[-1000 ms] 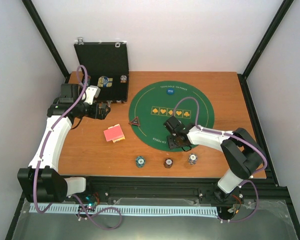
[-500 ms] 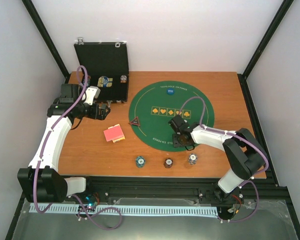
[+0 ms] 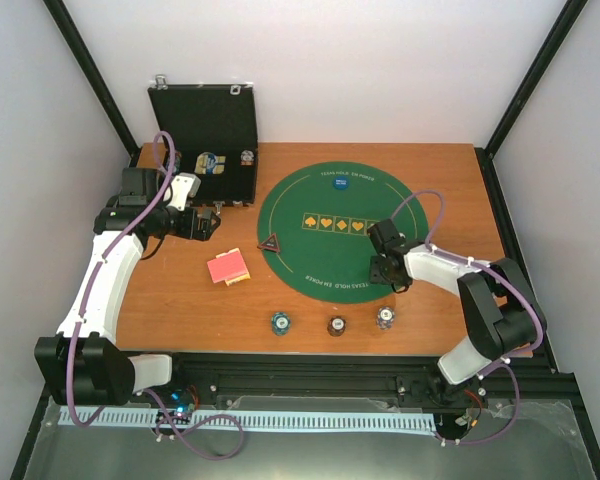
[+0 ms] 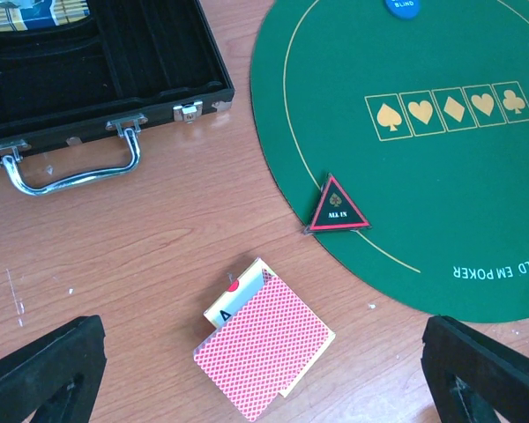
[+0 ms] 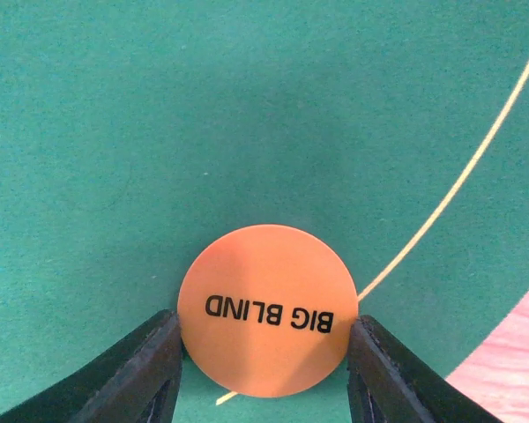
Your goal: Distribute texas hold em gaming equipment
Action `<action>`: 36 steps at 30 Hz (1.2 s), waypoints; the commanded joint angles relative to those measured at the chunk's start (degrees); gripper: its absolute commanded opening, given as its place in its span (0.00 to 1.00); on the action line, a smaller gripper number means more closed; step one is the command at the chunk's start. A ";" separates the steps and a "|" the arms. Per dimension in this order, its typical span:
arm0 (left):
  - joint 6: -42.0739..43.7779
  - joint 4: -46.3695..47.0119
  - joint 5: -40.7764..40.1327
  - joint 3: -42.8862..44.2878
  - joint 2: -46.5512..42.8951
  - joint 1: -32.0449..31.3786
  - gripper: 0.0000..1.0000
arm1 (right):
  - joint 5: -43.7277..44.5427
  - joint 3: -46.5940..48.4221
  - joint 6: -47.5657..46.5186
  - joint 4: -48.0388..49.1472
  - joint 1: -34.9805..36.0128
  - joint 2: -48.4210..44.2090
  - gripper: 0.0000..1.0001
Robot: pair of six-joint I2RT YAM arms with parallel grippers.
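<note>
The right gripper [image 5: 263,339] is closed on the orange disc [image 5: 264,308] marked BIG BLIND: a black finger [image 5: 141,370] is pressed against each side of its rim, the jaws set only as wide as the disc. The disc is held flat, face up, just over or on the green mat [image 5: 159,132]; which of the two cannot be told. A yellow line printed on the mat is partly covered by the disc, and the wooden table [image 5: 511,370] is seen close by at the mat's edge.

The left gripper [image 4: 263,339] is spread wide and nothing is held or touched by it. It is poised over the table, above the red-backed playing cards [image 4: 269,352], which lie in a loose stack with a face-up ace showing beneath.

The black red-edged triangle marker [image 4: 339,207], marked ALL IN, is laid on the mat's rim near the cards. A blue disc [image 3: 341,182] is placed at the mat's far side. Three striped chip stacks, blue [image 3: 279,322], brown [image 3: 336,325] and white [image 3: 384,318], are lined up on the table at the near side, just off the mat. The black case [image 4: 97,79] is left open at the far left corner.
</note>
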 commanded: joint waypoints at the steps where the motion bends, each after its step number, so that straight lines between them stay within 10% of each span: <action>1: -0.26 -0.93 -0.07 2.87 -1.28 0.30 1.00 | 2.57 -0.47 -0.48 -1.35 -1.26 -0.63 0.53; 8: -0.52 -1.15 0.19 3.09 -1.17 0.33 1.00 | 6.45 2.25 -1.52 -5.32 2.29 -6.37 0.70; 25: -0.78 -1.56 -0.78 3.64 -0.58 0.32 1.00 | 1.25 17.02 2.05 -12.78 40.93 -5.06 0.92; 36: -0.34 -1.69 -1.11 3.62 -0.93 0.31 1.00 | -7.58 24.13 -2.27 -11.38 45.58 3.27 0.97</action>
